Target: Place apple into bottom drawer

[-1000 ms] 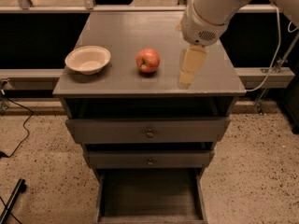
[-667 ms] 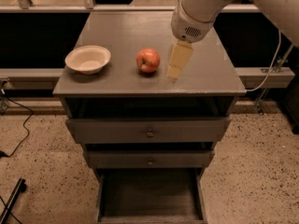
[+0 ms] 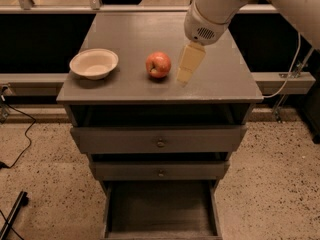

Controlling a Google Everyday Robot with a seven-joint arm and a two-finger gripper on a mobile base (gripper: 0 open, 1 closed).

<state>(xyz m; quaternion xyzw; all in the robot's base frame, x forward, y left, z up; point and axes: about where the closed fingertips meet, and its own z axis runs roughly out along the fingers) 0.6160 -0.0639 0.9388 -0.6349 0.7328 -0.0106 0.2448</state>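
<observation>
The arm (image 3: pixel 280 4) is smooth, matte off-white with a visible seam near the wrist, a thick rounded link coming in from the upper right. It ends in a fat cylindrical wrist housing (image 3: pixel 210 14), also off-white, shaded grey on its underside. A small round grille of dark dots (image 3: pixel 205 32) sits on the housing's lower face. Below it hangs the gripper (image 3: pixel 186 71), a pale cream-yellow, flat-sided wedge narrowing toward its tip, over the cabinet top (image 3: pixel 225 79) just right of the apple (image 3: pixel 158 64).
</observation>
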